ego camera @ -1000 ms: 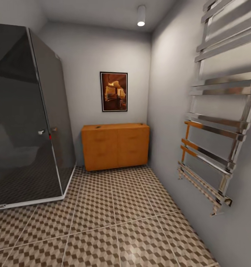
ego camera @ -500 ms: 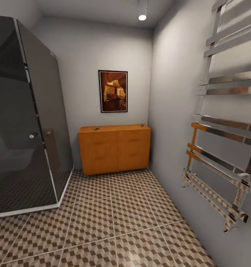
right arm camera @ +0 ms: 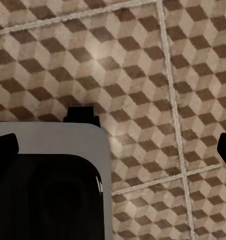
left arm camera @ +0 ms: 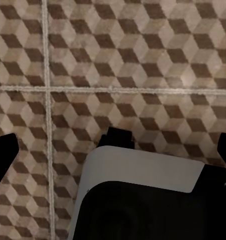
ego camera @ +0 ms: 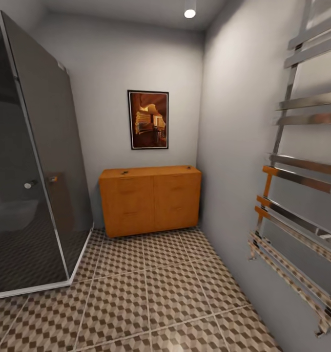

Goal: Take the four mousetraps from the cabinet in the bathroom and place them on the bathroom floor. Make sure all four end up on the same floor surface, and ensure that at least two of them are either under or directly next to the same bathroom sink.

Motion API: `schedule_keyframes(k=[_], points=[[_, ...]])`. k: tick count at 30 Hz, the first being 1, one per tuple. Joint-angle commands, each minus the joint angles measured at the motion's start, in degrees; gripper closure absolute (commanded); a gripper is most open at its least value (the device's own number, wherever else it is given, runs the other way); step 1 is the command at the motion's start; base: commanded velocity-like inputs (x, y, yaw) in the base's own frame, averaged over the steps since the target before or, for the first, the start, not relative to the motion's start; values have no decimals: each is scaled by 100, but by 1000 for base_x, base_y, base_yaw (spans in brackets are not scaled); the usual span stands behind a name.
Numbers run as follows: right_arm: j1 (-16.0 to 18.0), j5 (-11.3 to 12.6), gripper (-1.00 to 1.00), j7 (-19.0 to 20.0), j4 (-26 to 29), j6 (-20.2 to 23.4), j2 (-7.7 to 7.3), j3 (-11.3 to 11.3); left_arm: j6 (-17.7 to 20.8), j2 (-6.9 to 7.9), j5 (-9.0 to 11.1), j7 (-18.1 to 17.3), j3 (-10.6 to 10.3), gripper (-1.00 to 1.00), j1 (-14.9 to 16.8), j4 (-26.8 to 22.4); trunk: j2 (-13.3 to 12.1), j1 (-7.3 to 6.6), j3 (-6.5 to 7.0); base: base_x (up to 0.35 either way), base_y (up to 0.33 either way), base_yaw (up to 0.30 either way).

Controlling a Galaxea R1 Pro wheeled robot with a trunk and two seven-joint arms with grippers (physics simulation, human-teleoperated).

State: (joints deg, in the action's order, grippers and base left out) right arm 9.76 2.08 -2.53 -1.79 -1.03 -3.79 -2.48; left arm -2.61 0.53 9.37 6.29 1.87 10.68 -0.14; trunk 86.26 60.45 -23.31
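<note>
Two small dark mousetraps [ego camera: 124, 172] top the boxy (orange-brown wood) cabinet [ego camera: 151, 200]

No legible text, labels or numbers anywhere

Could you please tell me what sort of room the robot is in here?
Most likely a bathroom: a dark glass shower cabin stands on the left, a chrome towel rail hangs on the right wall, and the floor is tiled in a cube pattern. An orange-brown wooden cabinet stands against the far wall.
</note>
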Motion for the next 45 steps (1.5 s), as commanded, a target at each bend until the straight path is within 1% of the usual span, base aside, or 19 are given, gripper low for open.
schedule_keyframes(k=[1,45], points=[[8,21,-100,-11,-14,-11,1,-27,-21,-1,30,4,15,-100,4,5,3,3,-6,324,0,0],[8,21,-100,-10,-14,-17,1,-28,-29,5,30,4,15,-100,4,5,3,3,-6,324,0,0]])
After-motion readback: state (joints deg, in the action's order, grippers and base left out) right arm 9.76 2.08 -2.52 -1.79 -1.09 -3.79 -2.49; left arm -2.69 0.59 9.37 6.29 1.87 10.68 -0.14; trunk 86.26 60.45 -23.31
